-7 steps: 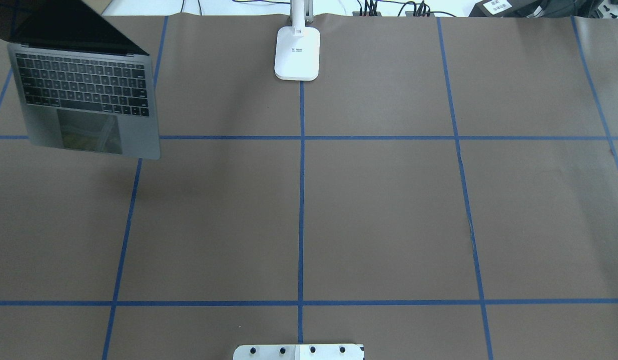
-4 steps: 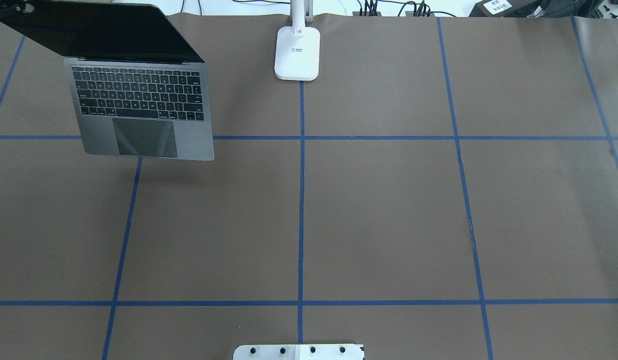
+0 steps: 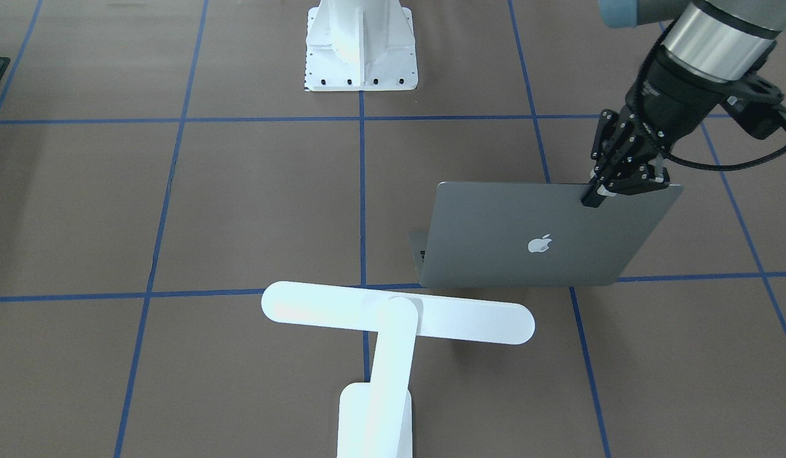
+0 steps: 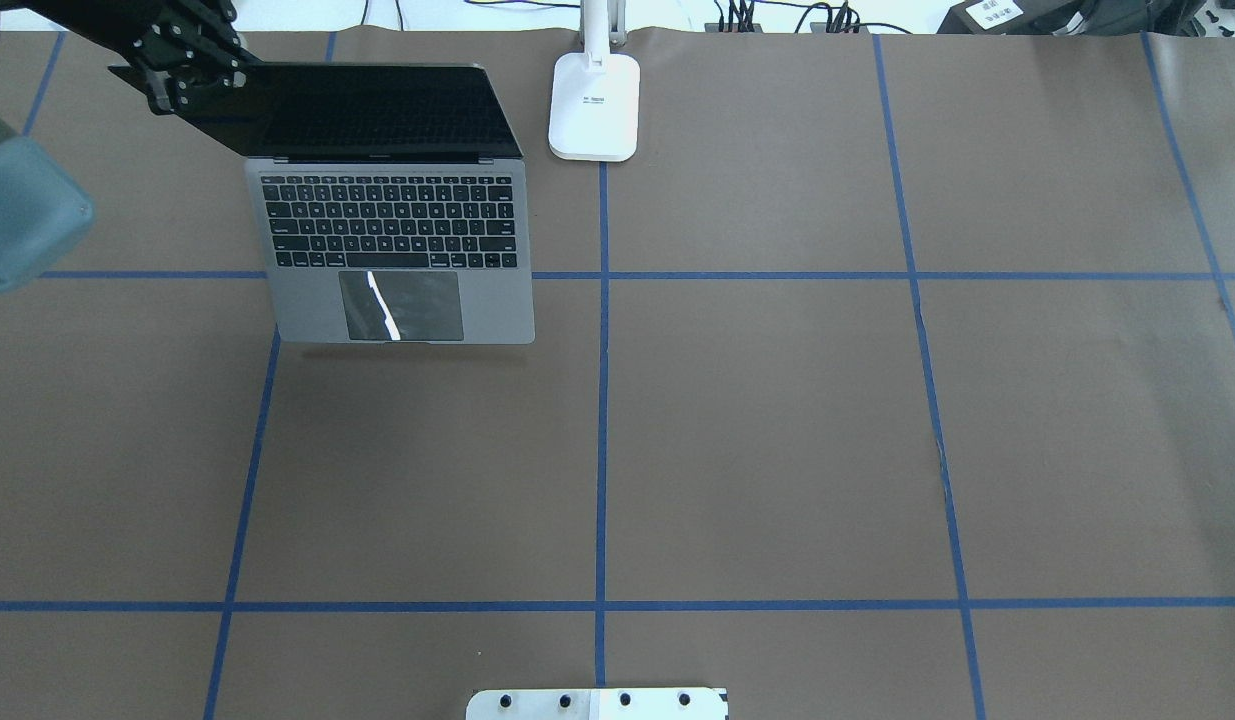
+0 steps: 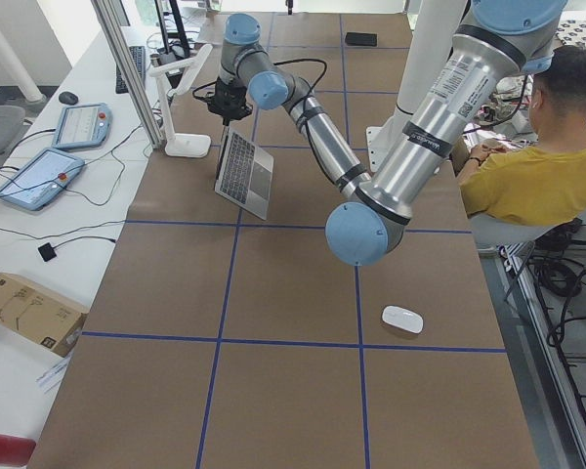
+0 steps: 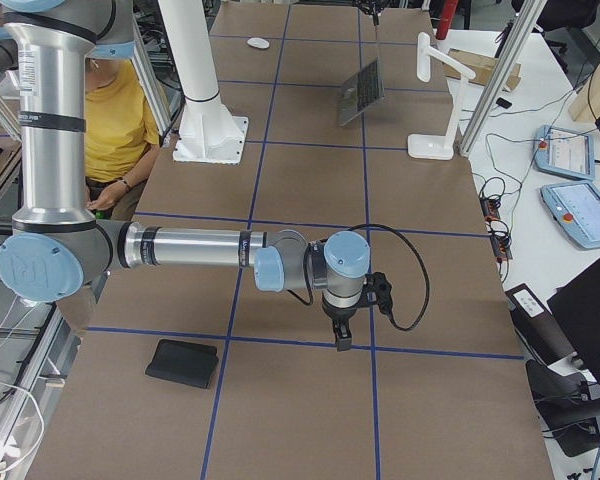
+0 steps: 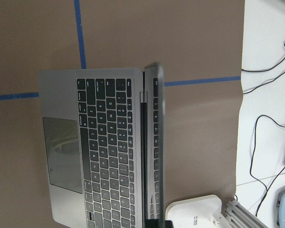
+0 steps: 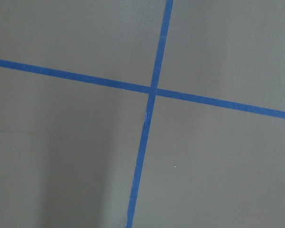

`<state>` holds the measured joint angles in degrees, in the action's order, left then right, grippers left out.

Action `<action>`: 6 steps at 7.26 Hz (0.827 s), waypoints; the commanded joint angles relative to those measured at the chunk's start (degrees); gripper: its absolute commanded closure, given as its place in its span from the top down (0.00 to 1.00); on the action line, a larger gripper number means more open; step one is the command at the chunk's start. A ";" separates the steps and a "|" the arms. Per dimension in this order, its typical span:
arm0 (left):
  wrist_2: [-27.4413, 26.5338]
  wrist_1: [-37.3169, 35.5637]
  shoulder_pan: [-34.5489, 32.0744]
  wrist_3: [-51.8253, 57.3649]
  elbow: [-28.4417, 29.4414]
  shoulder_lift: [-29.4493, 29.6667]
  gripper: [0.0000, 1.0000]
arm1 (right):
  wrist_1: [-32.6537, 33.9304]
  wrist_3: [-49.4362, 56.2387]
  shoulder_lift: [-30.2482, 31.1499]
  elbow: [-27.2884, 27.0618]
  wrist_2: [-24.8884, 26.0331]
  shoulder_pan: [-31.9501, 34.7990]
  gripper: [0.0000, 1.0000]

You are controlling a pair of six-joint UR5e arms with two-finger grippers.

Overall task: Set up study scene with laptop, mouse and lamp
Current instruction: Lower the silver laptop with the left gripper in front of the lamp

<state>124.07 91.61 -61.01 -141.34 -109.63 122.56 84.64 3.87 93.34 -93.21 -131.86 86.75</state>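
Laptop point(image 4: 397, 240) held open by its lid, beside the lamp point(image 3: 399, 315).
The left claw point(image 3: 615, 188) is clamped on the screen's top edge, on the robot's left side. The laptop is in the far left part of the bench point(image 4: 777, 420). Its long axis runs across the bench, with the trackpad toward the robot and the lid's back toward the lamp, whose base is just to its right. The mouse point(image 5: 402, 319) lies well apart, near the bench's left end. The right claw point(image 6: 340, 338) hangs low over the bench; I cannot tell whether it is open or closed.
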 commanded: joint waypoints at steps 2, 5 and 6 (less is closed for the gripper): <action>-4.35 0.06 4.58 -2.88 4.83 5.29 0.00 | 0.00 0.00 0.00 0.13 0.02 0.00 1.00; -6.82 6.89 6.43 -4.12 13.01 8.22 0.00 | 0.00 0.00 0.00 0.04 0.02 0.00 1.00; -8.48 9.35 7.13 -4.73 15.30 8.83 0.00 | 0.00 0.00 0.00 0.04 -0.06 0.00 1.00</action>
<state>117.07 97.79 -54.57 -145.35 -97.42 130.59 84.64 3.87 93.34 -93.15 -131.87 86.75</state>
